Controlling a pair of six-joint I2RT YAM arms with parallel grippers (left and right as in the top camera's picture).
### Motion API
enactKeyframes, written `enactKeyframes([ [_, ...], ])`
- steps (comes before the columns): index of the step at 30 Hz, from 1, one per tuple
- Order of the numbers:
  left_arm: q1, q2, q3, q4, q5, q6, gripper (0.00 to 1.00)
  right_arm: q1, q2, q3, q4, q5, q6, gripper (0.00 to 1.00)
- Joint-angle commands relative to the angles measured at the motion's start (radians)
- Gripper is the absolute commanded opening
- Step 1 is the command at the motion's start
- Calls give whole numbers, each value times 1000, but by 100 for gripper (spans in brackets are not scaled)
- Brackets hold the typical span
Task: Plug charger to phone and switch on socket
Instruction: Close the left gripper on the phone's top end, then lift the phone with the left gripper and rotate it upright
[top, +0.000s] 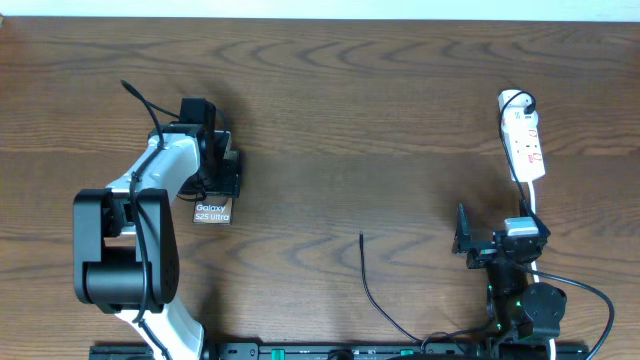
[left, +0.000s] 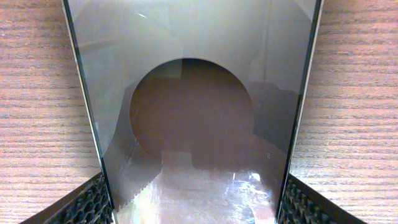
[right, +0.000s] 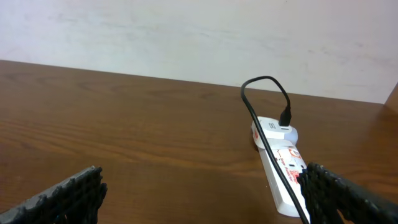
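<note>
The phone (top: 213, 211), a dark glossy slab with white "Galaxy S25 Ultra" lettering, lies on the wooden table at the left. My left gripper (top: 222, 165) is shut on its two long edges. In the left wrist view the phone (left: 193, 93) fills the space between the fingers (left: 198, 208). The charger cable lies at bottom centre, its plug tip (top: 361, 237) free on the table. The white socket strip (top: 523, 135) lies at the far right, and in the right wrist view (right: 281, 171) the black cable (right: 264, 134) runs over it. My right gripper (top: 497, 240) (right: 202, 193) is open and empty, just short of the strip.
The pale far wall (right: 186, 37) stands behind the table's back edge. The right arm's thick black cables (top: 585, 290) loop at the bottom right. A black rail (top: 330, 352) runs along the table's front edge.
</note>
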Motion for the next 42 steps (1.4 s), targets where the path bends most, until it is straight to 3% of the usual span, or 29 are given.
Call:
enactKeyframes([
  [1,2,52,-14,2,4,13,43,7,-5,-1,-4,4,12,99],
  [7,2,52,-14,2,4,13,27,7,-5,-1,-5,4,12,99],
  [12,2,50,-13,5,4,-6,8,7,-5,-1,-5,4,12,99],
  [23,2,-77,120,-93,18,-29,7,7,-5,-1,-5,4,12,99],
  [28,2,-216,146,-93,203,-63,7,7,-5,-1,-5,4,12,99],
  [38,2,-364,146,-135,682,-441,8,7,-5,-1,-5,4,12,99],
  [42,2,-366,146,-139,868,-665,8,7,-5,-1,-4,4,12,99],
])
